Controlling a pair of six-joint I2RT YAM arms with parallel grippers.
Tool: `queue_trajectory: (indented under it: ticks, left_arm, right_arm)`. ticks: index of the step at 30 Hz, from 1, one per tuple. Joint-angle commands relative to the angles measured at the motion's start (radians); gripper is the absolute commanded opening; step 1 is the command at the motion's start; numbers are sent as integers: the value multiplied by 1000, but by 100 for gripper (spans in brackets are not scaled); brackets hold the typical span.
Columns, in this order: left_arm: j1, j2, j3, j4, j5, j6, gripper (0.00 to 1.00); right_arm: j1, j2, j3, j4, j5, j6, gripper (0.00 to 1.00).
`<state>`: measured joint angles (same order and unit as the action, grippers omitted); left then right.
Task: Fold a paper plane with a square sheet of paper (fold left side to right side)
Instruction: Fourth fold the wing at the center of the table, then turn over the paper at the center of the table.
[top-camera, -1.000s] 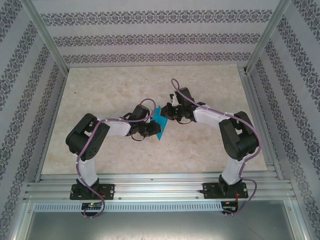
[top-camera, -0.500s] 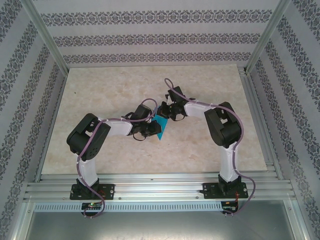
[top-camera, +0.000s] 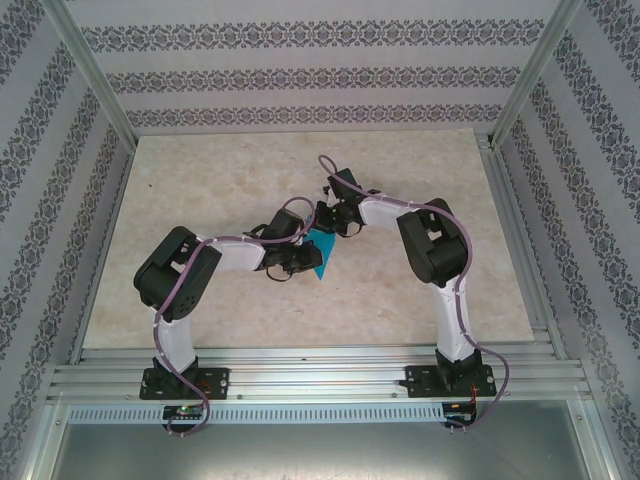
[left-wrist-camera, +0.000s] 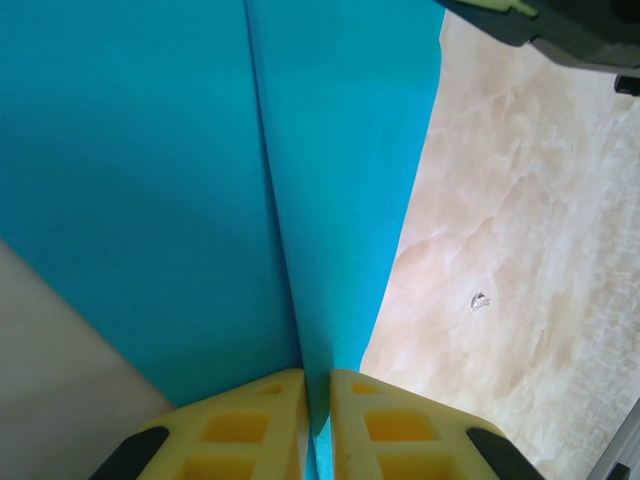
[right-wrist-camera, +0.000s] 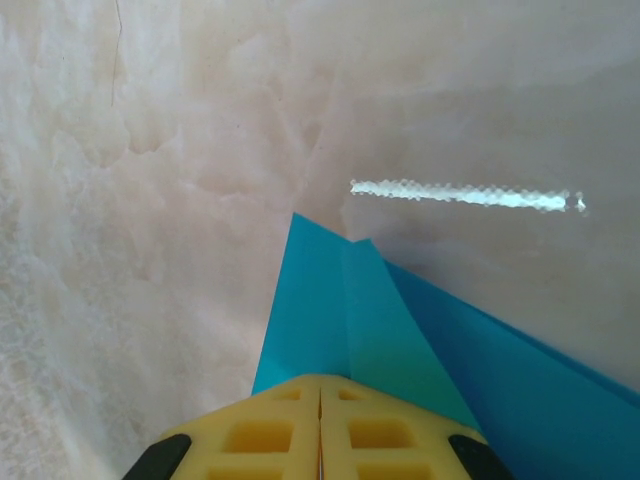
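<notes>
Marble-look table (top-camera: 200, 180) is carrying the whole setup. Left arm (top-camera: 230, 255) and right arm (top-camera: 425, 240) are both reaching inward, meeting near table centre. Teal paper (top-camera: 320, 252) is sitting between the two wrists, folded narrow, point aiming at the near edge (a crease is running lengthwise in the left wrist view). Left gripper (left-wrist-camera: 317, 385) is pinching the paper between its yellow fingers. Right gripper (right-wrist-camera: 320, 385) is pressing its fingers together at the paper's far end; can't tell if paper is caught between them.
</notes>
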<state>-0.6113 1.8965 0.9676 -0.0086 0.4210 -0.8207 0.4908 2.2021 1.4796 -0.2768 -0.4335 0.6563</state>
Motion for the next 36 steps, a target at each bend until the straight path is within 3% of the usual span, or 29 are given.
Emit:
queue_trajectory:
  ticks: [1,14,20,29,36]
  left_arm:
    - [-41,105,-49,-100,-62,19,16]
    - [-44,86,-54,-83,-47,18,16]
    - [-38,4,-7,-89,-7,37,25]
    - [66,-166,83,-206,12,127,46]
    - [161,-93,146,-170,85,143,48]
  right_arm:
    - [-4,48,47,18,65,-61,9]
    - [-52,107,211,-17,53,-113,10]
    - [-75,-21,224,-82,59,-164,17]
    - [-151,-432,-158,-27,71,-202,40]
    - [-179,-679,-485,80,42,-185,43]
